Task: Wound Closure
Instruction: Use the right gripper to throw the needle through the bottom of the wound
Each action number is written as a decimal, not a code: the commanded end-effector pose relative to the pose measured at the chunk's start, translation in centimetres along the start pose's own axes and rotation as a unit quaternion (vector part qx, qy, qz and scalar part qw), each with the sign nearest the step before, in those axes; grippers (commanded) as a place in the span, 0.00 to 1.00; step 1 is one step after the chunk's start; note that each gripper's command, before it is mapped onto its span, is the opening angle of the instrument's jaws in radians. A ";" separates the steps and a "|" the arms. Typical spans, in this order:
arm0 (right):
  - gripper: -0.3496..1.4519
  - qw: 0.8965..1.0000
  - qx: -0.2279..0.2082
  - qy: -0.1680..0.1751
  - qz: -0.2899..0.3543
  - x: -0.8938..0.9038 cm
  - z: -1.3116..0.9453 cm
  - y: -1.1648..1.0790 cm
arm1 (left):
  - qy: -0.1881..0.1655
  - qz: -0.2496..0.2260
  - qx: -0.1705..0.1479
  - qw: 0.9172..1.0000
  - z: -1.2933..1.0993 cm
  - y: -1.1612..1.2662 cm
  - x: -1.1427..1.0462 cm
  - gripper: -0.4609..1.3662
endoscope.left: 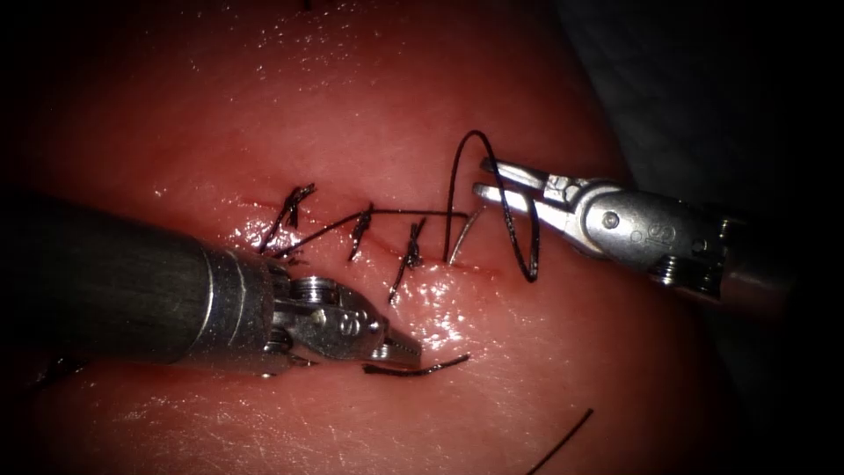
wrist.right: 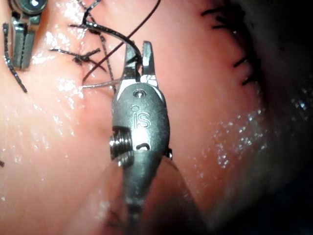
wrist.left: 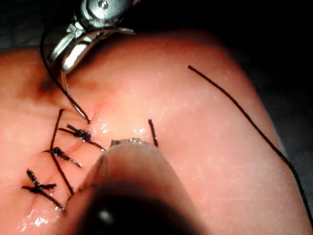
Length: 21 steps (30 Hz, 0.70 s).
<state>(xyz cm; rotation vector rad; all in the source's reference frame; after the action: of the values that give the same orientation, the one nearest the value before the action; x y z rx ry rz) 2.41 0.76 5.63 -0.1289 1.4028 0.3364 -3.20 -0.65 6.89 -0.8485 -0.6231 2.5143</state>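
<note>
The tissue [endoscope.left: 369,114] has a cut closed by several dark stitches [endoscope.left: 360,230]. The curved needle [endoscope.left: 463,236] stands in the tissue at the cut's right end, with its free part rising toward my right tool. My right tool [endoscope.left: 482,177] hovers just above and to the right of it, jaws open and holding nothing. The needle [wrist.right: 98,85] lies beside them. A loop of thread [endoscope.left: 527,255] drapes across these jaws. My left tool [endoscope.left: 411,352] lies low on the near side of the cut, jaws shut and empty. A cut piece of thread [endoscope.left: 422,369] rests at its tip.
A thread strand [endoscope.left: 387,214] runs along the stitch line from the left to the needle. Another loose thread [endoscope.left: 563,440] lies on the tissue at the lower right. Wet red fluid [endoscope.left: 440,308] glistens below the cut. Dark cloth [endoscope.left: 703,105] borders the tissue on the right.
</note>
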 end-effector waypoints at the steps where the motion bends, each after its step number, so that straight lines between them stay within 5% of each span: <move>1: 0.00 1.000 0.011 -0.006 -0.001 -0.01 0.00 -0.01 | 0.000 0.001 -0.003 1.000 0.01 -0.01 -0.01 0.06; 10: 0.00 0.999 0.032 -0.011 0.014 -0.10 0.02 -0.14 | 0.001 -0.002 -0.003 1.000 0.01 0.00 -0.02 0.06; 21: 0.00 0.994 0.031 -0.017 0.106 -0.10 0.04 -0.07 | 0.001 -0.001 0.000 1.000 0.11 -0.03 -0.10 0.06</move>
<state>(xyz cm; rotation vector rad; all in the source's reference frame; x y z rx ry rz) 2.45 0.71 5.74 0.0814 1.3935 0.4741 -3.18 -0.71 7.03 -0.8489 -0.6168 2.5131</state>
